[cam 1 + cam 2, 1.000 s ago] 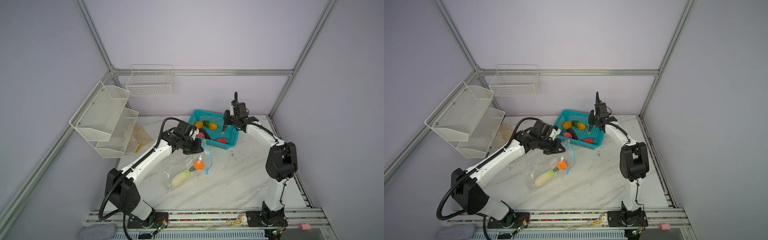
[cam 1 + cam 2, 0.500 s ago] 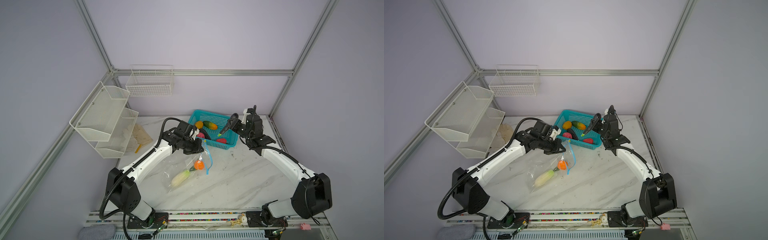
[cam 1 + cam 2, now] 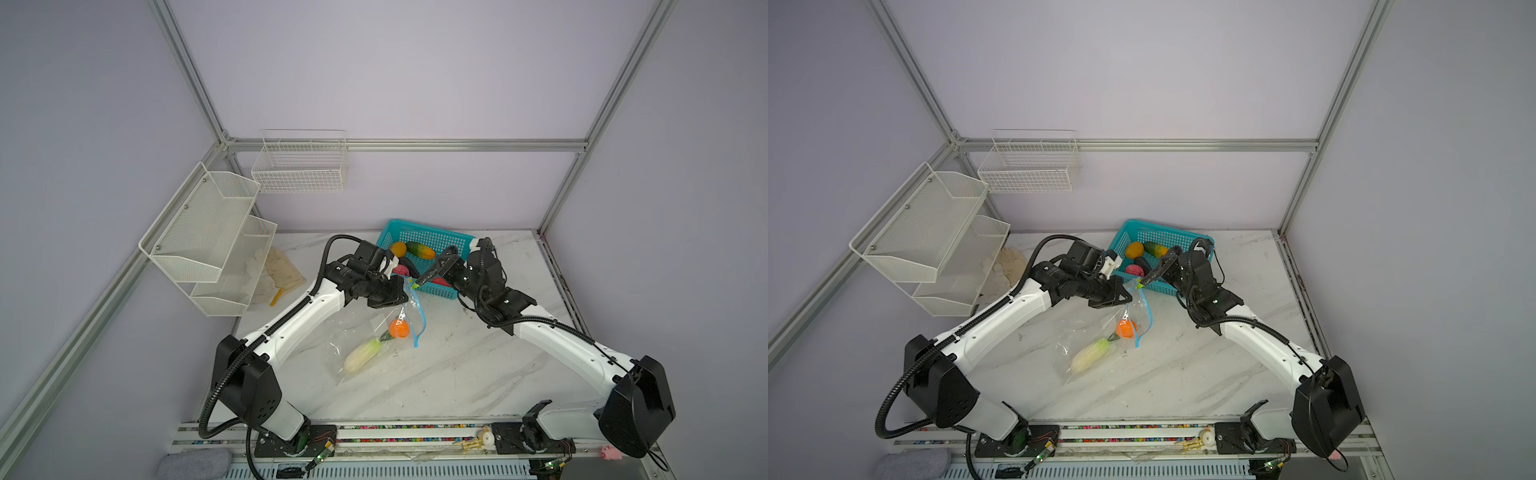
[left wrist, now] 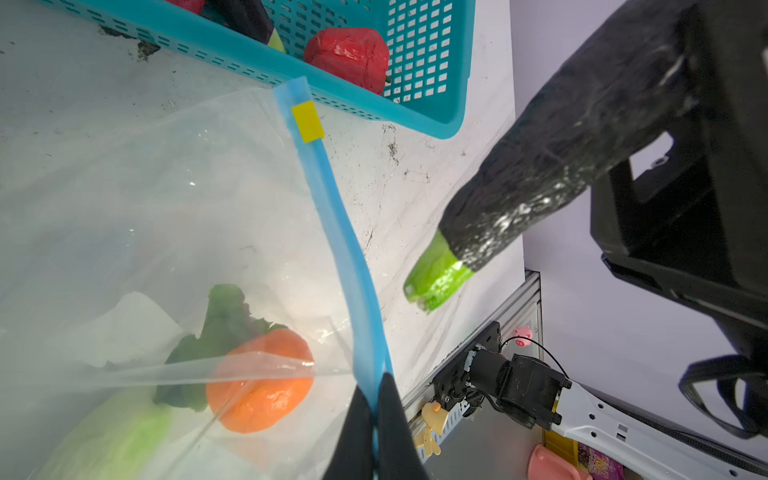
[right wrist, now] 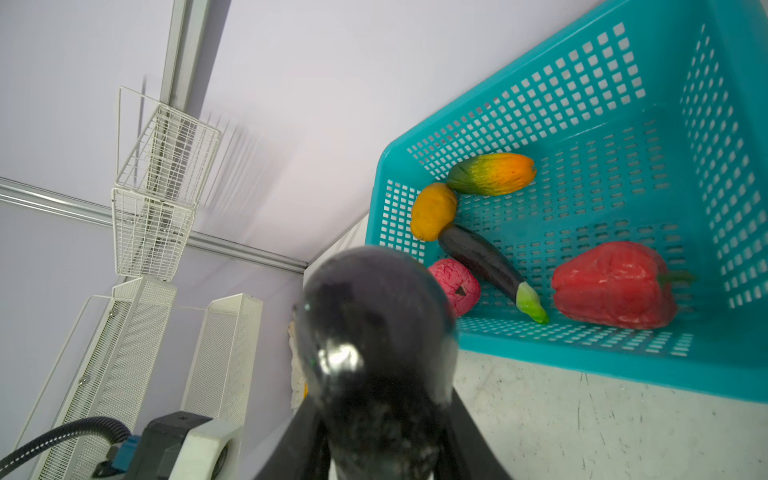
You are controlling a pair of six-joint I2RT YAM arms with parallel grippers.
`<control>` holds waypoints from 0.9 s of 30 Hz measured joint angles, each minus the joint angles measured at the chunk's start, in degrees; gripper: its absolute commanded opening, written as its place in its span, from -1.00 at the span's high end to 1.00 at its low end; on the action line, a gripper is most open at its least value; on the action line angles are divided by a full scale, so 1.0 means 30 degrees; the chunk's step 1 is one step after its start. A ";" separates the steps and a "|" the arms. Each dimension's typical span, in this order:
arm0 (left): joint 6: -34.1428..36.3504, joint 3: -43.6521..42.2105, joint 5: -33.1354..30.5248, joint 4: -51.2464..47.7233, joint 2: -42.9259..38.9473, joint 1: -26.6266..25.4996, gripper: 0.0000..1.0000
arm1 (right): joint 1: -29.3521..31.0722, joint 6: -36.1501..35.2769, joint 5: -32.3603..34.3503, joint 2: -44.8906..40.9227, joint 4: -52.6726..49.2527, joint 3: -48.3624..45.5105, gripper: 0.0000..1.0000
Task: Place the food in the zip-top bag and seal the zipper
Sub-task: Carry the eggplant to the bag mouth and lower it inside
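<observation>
- The left gripper is pressed tight on the blue zipper, holding up the edge of the clear bag.
- The right gripper pinches a dark eggplant, its green tip just beside the zipper's yellow tab.
- A radish and an orange lie inside the bag; more food sits in the teal basket.

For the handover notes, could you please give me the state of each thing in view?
Bag: mouth open, lifted by one lip.
Zipper: unsealed, slider at the basket end.
Left gripper: shut on zipper.
Right gripper: shut on eggplant.
Eggplant: held, outside bag.
Radish: inside bag.
Orange: inside bag.
Basket: five foods inside.
</observation>
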 measured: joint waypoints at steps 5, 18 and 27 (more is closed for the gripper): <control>0.0000 0.0007 -0.0058 0.0029 0.0000 -0.0007 1.00 | 0.0335 -0.0015 0.0561 0.0000 -0.0437 -0.0007 0.43; -0.0029 0.0007 -0.0066 0.0117 0.0000 0.0000 1.00 | 0.0568 -0.0481 -0.0138 0.1931 -0.0466 -0.0007 0.40; -0.0146 0.0124 -0.0066 0.0117 0.0095 -0.0007 1.00 | 0.1450 0.0146 -0.0721 0.2805 -0.0415 0.0539 0.34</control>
